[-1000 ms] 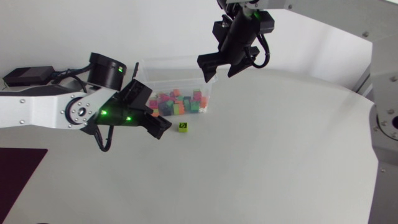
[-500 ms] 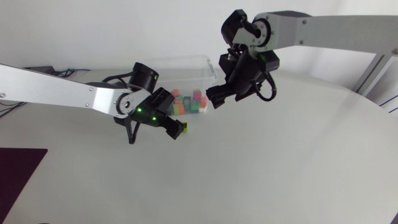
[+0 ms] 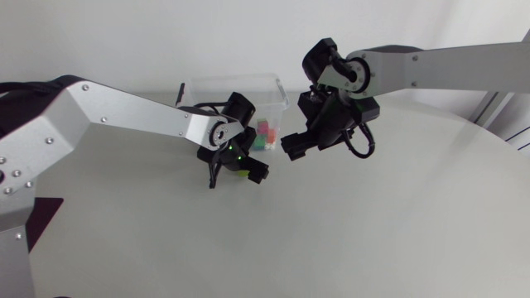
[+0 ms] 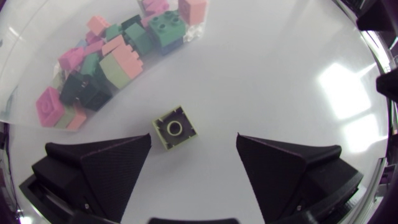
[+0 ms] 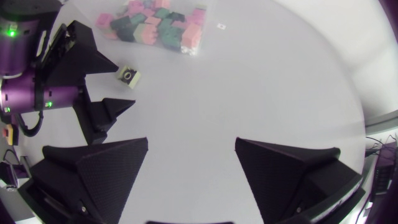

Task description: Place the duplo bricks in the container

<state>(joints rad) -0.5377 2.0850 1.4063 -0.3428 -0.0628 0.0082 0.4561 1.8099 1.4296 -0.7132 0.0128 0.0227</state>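
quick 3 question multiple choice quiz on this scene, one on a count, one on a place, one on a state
1. How many duplo bricks lie outside the container? A one, B three, C five.
2. Where is the loose duplo brick? A stacked on another brick, B on the table between the left pincer's fingers, C on an arm's link.
3. The right pincer is: A open and empty, B shut on a pink brick, C shut on a lid.

Answers: 1 A, only the one yellow-green brick sits on bare table. 2 B, the left wrist view shows it between the open fingers. 3 A, its fingers stand apart with only table between them.
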